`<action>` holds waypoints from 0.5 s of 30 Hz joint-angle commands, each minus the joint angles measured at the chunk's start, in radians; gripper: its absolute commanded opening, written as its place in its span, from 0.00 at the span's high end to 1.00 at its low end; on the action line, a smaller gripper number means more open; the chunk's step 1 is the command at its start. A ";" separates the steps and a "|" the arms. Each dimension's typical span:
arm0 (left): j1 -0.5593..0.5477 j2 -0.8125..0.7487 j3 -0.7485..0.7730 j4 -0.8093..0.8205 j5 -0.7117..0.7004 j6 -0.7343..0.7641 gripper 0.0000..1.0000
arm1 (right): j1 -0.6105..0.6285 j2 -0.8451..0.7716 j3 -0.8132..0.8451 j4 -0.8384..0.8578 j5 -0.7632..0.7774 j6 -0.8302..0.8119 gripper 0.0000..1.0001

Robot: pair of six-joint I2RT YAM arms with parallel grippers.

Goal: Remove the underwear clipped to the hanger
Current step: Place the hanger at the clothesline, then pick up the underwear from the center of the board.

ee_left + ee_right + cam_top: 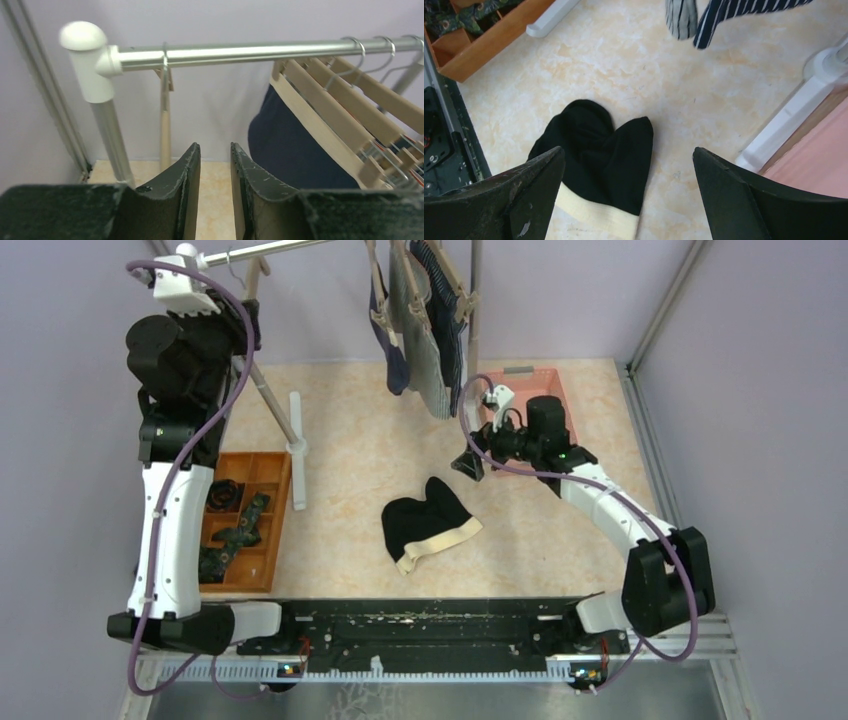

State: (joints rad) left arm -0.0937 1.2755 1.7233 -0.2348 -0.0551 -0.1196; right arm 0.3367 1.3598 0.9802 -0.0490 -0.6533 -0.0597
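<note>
Black underwear (pixel 428 525) with a beige waistband lies loose on the counter (pixel 350 420); the navy pair (pixel 290 145), striped pair (pixel 425 355) and pinstriped pair (pixel 452 325) hang clipped to hangers (pixel 325 105) on the rail (pixel 240 51); the next one should probably be drawn straight down by one hem only. The left arm reaches high, left claw (pixel 215 148) narrowly parted and empty by the rail's end; the right arm stretches forward, right claw (pixel 628 152) wide apart, empty, near the hanging hems.

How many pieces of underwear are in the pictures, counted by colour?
black underwear with beige waistband: 1
plain navy underwear: 1
grey-white striped underwear: 1
dark-blue pinstriped underwear: 1
Total: 4
</note>
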 commanded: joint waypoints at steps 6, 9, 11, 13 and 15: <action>-0.016 -0.054 -0.043 -0.016 0.253 -0.060 0.66 | 0.163 0.053 -0.005 -0.164 0.154 -0.092 0.01; -0.033 -0.023 -0.067 -0.005 0.335 -0.084 0.66 | 0.205 0.098 -0.011 -0.182 0.180 -0.079 0.01; -0.069 0.003 -0.075 -0.010 0.349 -0.080 0.67 | 0.226 0.118 -0.023 -0.179 0.190 -0.062 0.01; -0.127 0.007 -0.094 0.004 0.320 -0.052 0.64 | 0.235 0.139 -0.036 -0.181 0.182 -0.050 0.01; -0.181 0.004 -0.114 0.025 0.268 -0.021 0.62 | 0.252 0.168 -0.038 -0.200 0.184 -0.056 0.01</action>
State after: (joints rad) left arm -0.1898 1.2682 1.6482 -0.2520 0.2230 -0.1787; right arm 0.5636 1.4948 0.9482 -0.2302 -0.4927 -0.1188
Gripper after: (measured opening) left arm 0.361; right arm 0.987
